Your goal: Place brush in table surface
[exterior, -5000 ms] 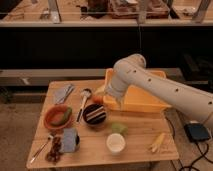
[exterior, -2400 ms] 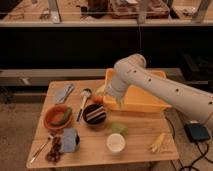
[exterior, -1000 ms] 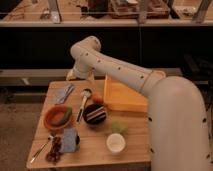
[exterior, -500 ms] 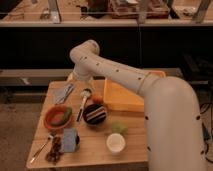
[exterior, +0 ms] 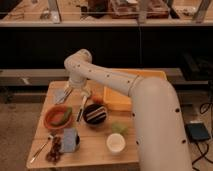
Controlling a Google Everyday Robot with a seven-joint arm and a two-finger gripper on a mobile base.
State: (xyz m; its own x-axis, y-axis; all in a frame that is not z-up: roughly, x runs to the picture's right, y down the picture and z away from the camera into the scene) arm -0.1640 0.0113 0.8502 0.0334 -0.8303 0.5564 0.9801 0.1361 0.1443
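Nearest you, on the front edge of the table surface (exterior: pixel 92 147), a thin utensil (exterior: pixel 40 149) lies at 7 o'clock from the table's middle. A bluish packet (exterior: pixel 69 139) sits just beside it, and a white cup (exterior: pixel 116 143) stands at 5 o'clock.

Further in you have an orange bowl (exterior: pixel 57 118) and a dark striped bowl (exterior: pixel 94 114). The brush (exterior: pixel 80 112) lies flat on the wood between them, at the dark bowl's 9 o'clock, its head pointing away from you.

Beyond that, at the brush's 11 o'clock, the gripper (exterior: pixel 68 93) hangs low over the back-left part of the table, its claw spread, with nothing pinched. The yellow-orange bin (exterior: pixel 135 95) sits at the gripper's 3 o'clock.
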